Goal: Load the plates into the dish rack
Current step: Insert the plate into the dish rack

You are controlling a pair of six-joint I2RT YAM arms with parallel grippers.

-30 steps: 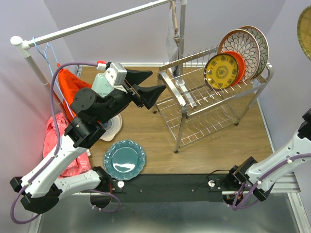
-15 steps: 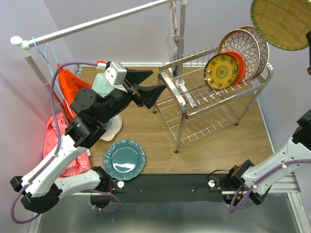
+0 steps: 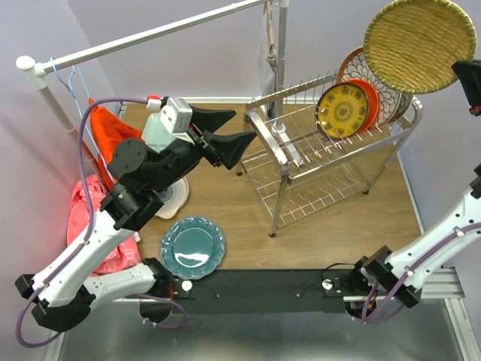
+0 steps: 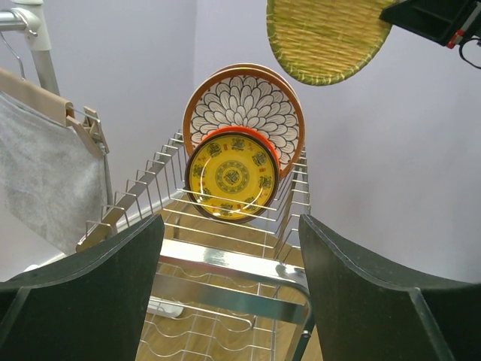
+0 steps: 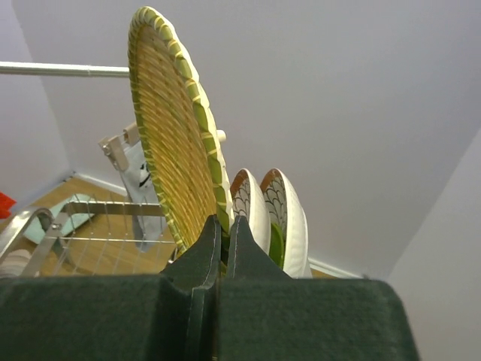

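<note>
My right gripper (image 3: 460, 74) is shut on the rim of the yellow woven plate (image 3: 419, 45) and holds it upright in the air above the right end of the dish rack (image 3: 284, 150). The right wrist view shows the fingers (image 5: 223, 226) pinching its green edge (image 5: 169, 143). In the rack's top tier stand a dark-yellow patterned plate (image 3: 343, 110), an orange plate (image 3: 370, 98) and two brown-rimmed floral plates (image 3: 386, 102), with a lime green plate (image 5: 276, 244) between them. A teal scalloped plate (image 3: 193, 247) lies on the table. My left gripper (image 3: 239, 129) is open and empty, left of the rack.
A white plate (image 3: 174, 197) lies partly hidden under my left arm. A long white clothes rail (image 3: 150, 34) crosses the back, with a grey cloth (image 3: 269, 53) hanging beside the rack. Red (image 3: 105, 128) and pink (image 3: 83, 210) cloths lie at the left.
My right gripper has brought the woven plate in from the top right edge, leftward, over the rack's right end. The left arm has hardly moved.
</note>
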